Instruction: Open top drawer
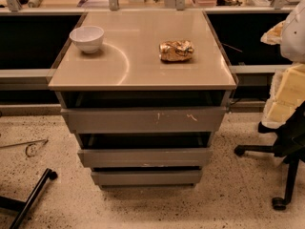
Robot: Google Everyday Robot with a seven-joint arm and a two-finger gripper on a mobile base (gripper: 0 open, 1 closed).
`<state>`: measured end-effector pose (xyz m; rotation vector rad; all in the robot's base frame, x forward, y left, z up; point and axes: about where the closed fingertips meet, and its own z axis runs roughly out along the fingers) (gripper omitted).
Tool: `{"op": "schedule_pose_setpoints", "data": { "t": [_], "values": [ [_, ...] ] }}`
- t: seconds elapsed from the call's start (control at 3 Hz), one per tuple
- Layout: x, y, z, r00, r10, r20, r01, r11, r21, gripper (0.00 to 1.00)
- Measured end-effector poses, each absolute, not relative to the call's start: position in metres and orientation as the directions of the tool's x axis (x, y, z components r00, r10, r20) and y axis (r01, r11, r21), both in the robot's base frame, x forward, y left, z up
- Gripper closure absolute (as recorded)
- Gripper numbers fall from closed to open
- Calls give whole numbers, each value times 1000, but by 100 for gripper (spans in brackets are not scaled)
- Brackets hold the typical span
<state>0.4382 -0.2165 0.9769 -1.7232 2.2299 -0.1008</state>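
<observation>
Standing mid-view on a speckled floor point(238, 194), one grey desk point(138, 78) carries three handleless drawer fronts stacked one below another. The top drawer point(119, 120) is the uppermost, widest and tallest of the three. It sits just under the desk's top slab with a dark gap between them, and its flat front bears a few small whitish scratches point(174, 117) right of centre. The middle drawer point(143, 157) and the bottom drawer point(145, 177) are narrower and shorter, each with its own dark gap above it. Whether any of the three is pulled out at all cannot be told from this angle. Two things rest on the desk: one white bowl point(86, 38), upright near the back left corner, and one crumpled gold packet point(176, 51) right of centre, well apart from the bowl. The gripper lies partly outside the frame, so whether it is spread or pressed together cannot be told. At the right edge one bulky white and cream shape point(290, 89) is cut off by the frame, and it is the gripper. Below it stands one black chair base point(286, 151) with two casters showing. On the floor to the left lie one thin bent wire point(28, 147) and, nearer the bottom corner, one black bar point(31, 194).
</observation>
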Motion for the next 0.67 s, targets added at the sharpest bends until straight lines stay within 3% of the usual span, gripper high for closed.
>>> {"op": "schedule_pose_setpoints", "data": {
  "t": [0.67],
  "values": [
    [451, -216, 950, -207, -948, -242, -931, 267, -251, 0]
  ]
}}
